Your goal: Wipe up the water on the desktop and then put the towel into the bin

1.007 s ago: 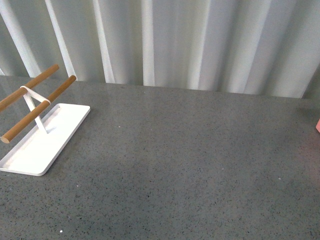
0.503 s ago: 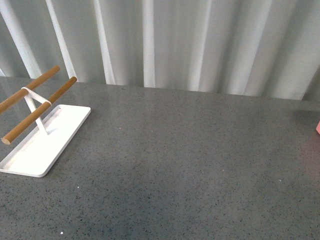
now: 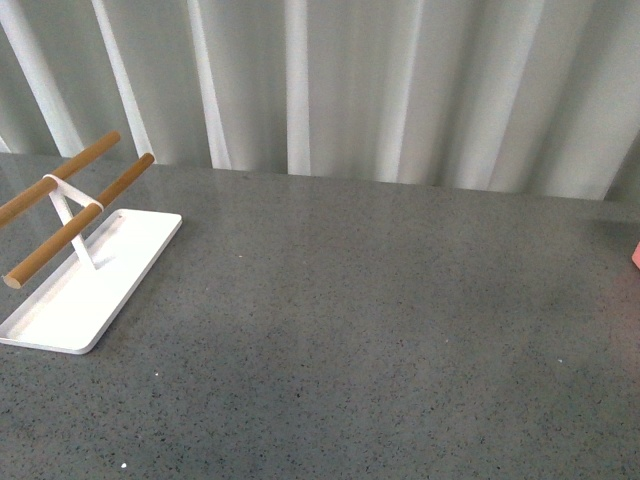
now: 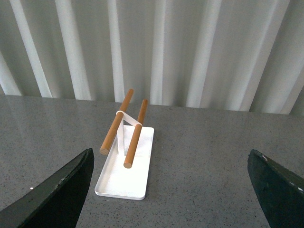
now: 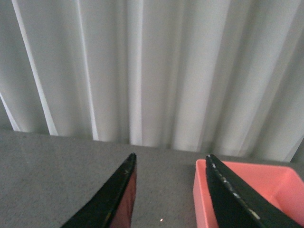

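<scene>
Almost nothing is seen to have changed across the last second: in the front view the desktop (image 3: 380, 320) lies bare as before, the white tray (image 3: 60, 320) with its two wooden bars (image 3: 70, 235) is shifted only by a hair in the picture at far left, most likely from a slight camera movement, and a sliver of pink stays at the right edge. No arm is shown in that view. The towel is not visible in any picture, and no water can be made out on the speckled surface, so wiping is judged either finished or not yet begun; which one cannot be told. In the left wrist view the left gripper (image 4: 171, 190) is held widely open with nothing between its dark fingers (image 4: 57, 190), pointed toward the tray. The right gripper (image 5: 168, 199) is likewise parted, less widely, and empty, with the pink bin (image 5: 256, 190) just beside it on the right. The scene is read as a pause.
</scene>
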Controlling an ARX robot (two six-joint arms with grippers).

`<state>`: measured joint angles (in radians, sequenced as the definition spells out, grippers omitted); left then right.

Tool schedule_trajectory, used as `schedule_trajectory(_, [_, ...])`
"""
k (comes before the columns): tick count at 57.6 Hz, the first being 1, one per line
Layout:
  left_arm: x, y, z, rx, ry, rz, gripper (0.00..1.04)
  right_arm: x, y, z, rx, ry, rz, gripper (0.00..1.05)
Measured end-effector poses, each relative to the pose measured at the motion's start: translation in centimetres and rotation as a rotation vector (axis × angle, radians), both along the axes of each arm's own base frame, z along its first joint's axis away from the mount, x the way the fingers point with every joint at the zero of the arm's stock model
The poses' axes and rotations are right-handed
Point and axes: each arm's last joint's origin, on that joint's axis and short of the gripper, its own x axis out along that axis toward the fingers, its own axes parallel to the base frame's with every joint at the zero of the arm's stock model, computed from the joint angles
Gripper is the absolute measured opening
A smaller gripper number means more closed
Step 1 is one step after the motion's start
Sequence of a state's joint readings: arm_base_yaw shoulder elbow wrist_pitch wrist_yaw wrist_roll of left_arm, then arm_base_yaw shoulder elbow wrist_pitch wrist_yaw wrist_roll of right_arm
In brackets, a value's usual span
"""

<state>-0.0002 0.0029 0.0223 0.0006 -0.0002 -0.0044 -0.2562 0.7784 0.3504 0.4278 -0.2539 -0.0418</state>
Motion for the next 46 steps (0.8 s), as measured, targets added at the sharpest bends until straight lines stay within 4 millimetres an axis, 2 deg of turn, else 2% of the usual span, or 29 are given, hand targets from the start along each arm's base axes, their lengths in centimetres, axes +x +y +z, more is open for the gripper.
schedule_trajectory(6, [0.0,0.0,0.0,0.0,0.0,0.0,0.98,-0.9,0.8,-1.7,0.017,0.016,0.0,0.19])
schedule_trajectory(12, [0.0,0.0,0.0,0.0,0.0,0.0,0.98,-1.7,1.5,-2.6,0.017,0.008,0.001,0.03])
schedule_trajectory(37, [0.0,0.0,0.0,0.0,0.0,0.0,0.98,-4.0,3.7,-5.5,0.017,0.006,0.019,0.03])
schedule_trajectory(46, [0.0,0.0,0.0,0.0,0.0,0.0,0.98,-4.5,3.7,-5.9,0.017,0.002,0.015,0.03])
